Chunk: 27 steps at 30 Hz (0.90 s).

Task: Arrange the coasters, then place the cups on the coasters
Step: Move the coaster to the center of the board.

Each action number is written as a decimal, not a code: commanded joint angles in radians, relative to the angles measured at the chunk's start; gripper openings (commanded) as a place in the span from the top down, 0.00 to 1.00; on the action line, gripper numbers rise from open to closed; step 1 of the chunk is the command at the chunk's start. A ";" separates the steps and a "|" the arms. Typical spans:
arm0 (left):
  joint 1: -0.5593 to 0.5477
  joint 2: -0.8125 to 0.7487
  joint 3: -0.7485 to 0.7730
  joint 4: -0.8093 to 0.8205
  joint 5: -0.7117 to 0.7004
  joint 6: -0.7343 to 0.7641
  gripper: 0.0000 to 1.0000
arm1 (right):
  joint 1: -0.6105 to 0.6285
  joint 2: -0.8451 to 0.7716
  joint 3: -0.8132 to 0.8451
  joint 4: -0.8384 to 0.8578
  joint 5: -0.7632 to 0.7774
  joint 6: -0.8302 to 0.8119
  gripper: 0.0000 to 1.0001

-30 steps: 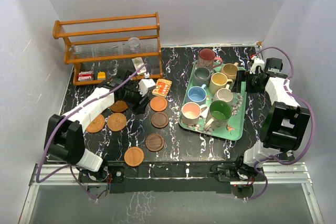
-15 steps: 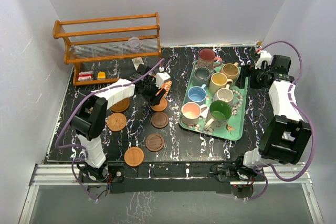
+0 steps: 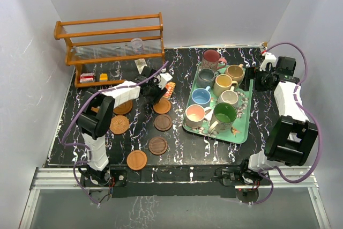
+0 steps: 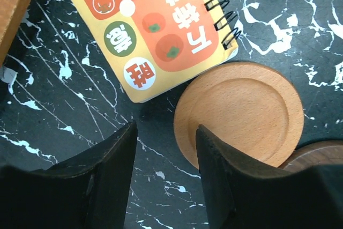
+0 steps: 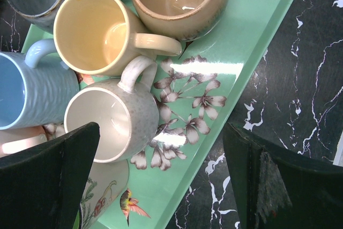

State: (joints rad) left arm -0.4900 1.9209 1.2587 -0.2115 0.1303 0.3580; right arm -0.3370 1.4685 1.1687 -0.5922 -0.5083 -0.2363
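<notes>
Since earlier, our left gripper (image 4: 165, 132) narrowed, empty, above the black marbled table (image 3: 182, 156); our right gripper (image 5: 161, 130) gaped wide. Only the left wrist showed the card (image 4: 161, 30) had spiral binding.

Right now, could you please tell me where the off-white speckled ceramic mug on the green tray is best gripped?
Pinch the rim of the off-white speckled mug from above, on the side facing the floral patch of the green tray. Its handle crowds the yellow mug, and the green mug blocks the opposite side.
</notes>
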 commanded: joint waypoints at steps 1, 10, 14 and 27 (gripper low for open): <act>0.017 -0.037 -0.055 -0.027 -0.089 0.005 0.55 | -0.007 0.005 0.017 0.040 -0.017 -0.006 0.02; 0.095 -0.115 -0.150 -0.047 -0.133 0.021 0.59 | -0.007 0.010 0.017 0.037 -0.024 -0.006 0.02; 0.123 -0.136 -0.174 -0.043 -0.149 0.032 0.60 | -0.007 0.015 0.017 0.038 -0.023 -0.006 0.02; 0.153 -0.173 -0.231 -0.022 -0.199 0.059 0.61 | -0.007 0.027 0.019 0.034 -0.023 -0.006 0.02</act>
State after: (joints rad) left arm -0.3580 1.7706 1.0641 -0.1688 -0.0048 0.3916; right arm -0.3370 1.4910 1.1687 -0.5945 -0.5186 -0.2363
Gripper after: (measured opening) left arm 0.391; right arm 0.983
